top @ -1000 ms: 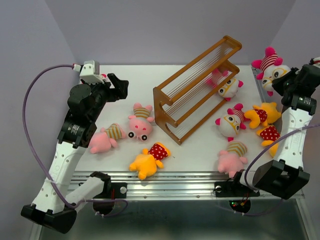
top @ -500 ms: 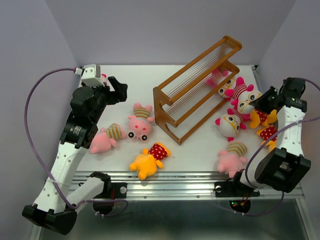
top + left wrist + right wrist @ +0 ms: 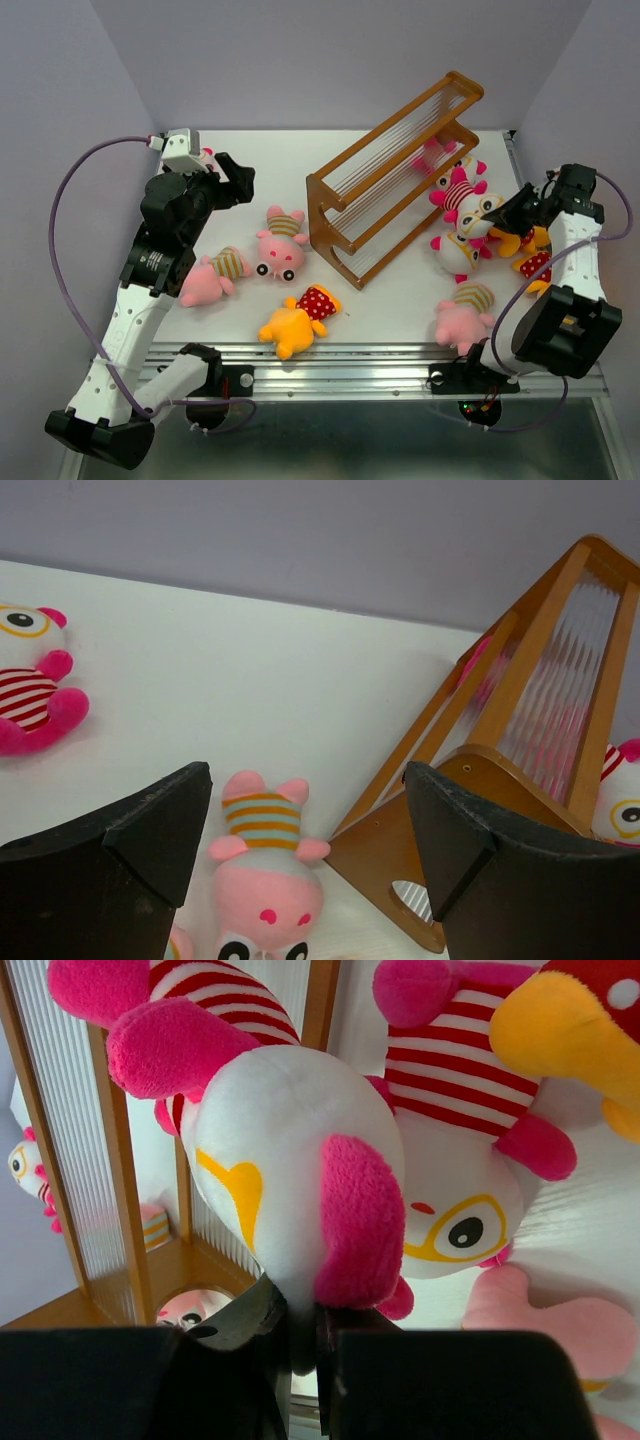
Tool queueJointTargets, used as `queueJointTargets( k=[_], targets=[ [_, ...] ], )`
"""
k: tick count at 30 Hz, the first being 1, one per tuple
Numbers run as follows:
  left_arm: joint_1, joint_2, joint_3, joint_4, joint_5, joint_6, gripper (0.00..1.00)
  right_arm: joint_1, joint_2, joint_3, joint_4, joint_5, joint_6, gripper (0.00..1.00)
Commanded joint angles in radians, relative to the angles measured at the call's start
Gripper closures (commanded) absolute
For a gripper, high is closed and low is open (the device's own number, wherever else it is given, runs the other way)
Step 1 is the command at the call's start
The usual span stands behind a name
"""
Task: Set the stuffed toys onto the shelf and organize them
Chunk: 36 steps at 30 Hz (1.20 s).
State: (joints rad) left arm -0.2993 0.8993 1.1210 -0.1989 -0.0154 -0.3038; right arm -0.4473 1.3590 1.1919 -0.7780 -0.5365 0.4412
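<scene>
**Toy swung in beside the shelf**

Brought the white-faced toy [image 3: 470, 203] from high off the far right of the shelf [image 3: 335, 235] down to just beside its right-hand open side; cannot tell whether touching. Pinched by the plush at the head in the narrow jaws of the right gripper [image 3: 508, 213], head toward the fingers, striped body and pink legs toward the rods. Left the left gripper [image 3: 238, 178] almost where it was, well left of the shelf, jaws wide and holding nothing. Nothing shifted among the loose toys: pink striped-shirt toy [image 3: 280, 245] just left of the shelf, yellow-orange toy [image 3: 298, 318] in front of it, second white-faced toy [image 3: 458, 250] right of it, below the held one.

Smooth orange-brown wood, curved side panels, two tiers of thin parallel rods. Fuzzy plush everywhere: rounded white head, orange-rimmed glasses, fat pink ears, red-and-white stripes, red cloth with white dots.
</scene>
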Motion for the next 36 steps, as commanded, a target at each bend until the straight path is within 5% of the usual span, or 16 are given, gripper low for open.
queueJointTargets(
  k=[1,24,36],
  targets=[
    [0.005,-0.022,-0.010,0.056,0.000,-0.023,0.11,0.027,0.034,0.011,0.045,-0.049,0.007,0.99],
    [0.006,-0.071,-0.052,0.038,-0.024,-0.080,0.11,0.199,0.281,0.262,0.082,-0.023,0.014,0.99],
    [0.008,-0.077,-0.041,0.009,-0.040,-0.089,0.11,0.280,0.342,0.180,0.328,-0.059,-0.027,0.99]
  ],
)
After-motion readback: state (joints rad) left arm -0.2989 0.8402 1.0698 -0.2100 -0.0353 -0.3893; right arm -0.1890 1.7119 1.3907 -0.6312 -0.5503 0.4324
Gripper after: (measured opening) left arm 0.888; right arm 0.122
